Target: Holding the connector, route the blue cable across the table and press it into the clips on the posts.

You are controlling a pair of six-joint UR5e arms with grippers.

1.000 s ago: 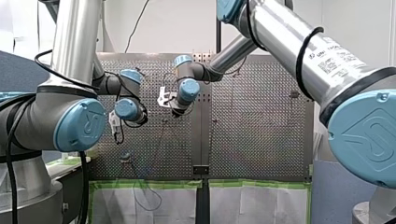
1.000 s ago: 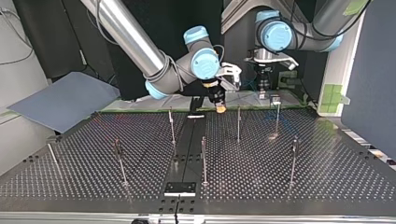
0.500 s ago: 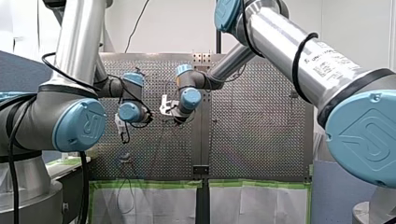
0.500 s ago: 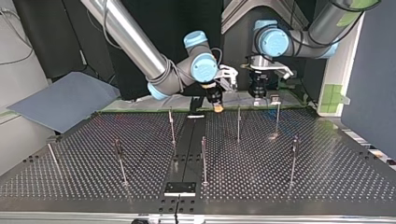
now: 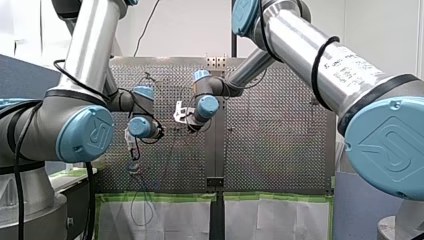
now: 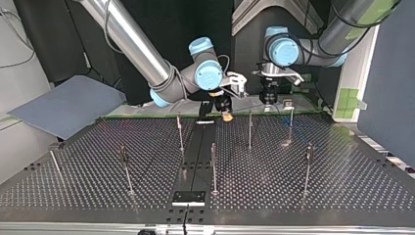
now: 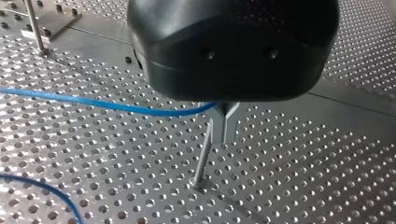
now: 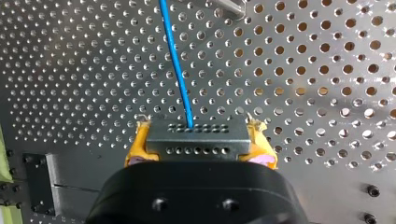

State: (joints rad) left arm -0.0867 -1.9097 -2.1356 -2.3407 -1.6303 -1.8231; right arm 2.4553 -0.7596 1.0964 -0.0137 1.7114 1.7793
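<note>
Over the last second both arms have shifted along the far edge of the table (image 6: 342,191) in the top view. My right gripper (image 8: 198,145) has slid a little toward that view's left and sunk closer to the plate. My left gripper (image 7: 224,122) has followed it leftward, so the two now sit near each other.

My right gripper is closed: its yellow pads (image 8: 137,142) are clamped on either side of the connector (image 8: 196,135), a grey block with rows of small holes. The blue cable (image 8: 175,60) leaves the connector and runs away over the perforated plate. My left gripper's metal fingers (image 7: 223,126) look drawn together, with the cable running into them from the side. A post (image 7: 201,161) stands just under them. In the front view a slack loop of cable hangs off the table's near edge, below my left wrist.

I take the shift to mean that the stretch between my grippers is being lined up over this first post. The pressing-in looks not yet done, since the cable here lies above the plate.

No bin, tray or box shows. The only holders are the clips (image 6: 288,104) on the posts, which are small in the top view, and I see no cable seated in any of them.
</note>
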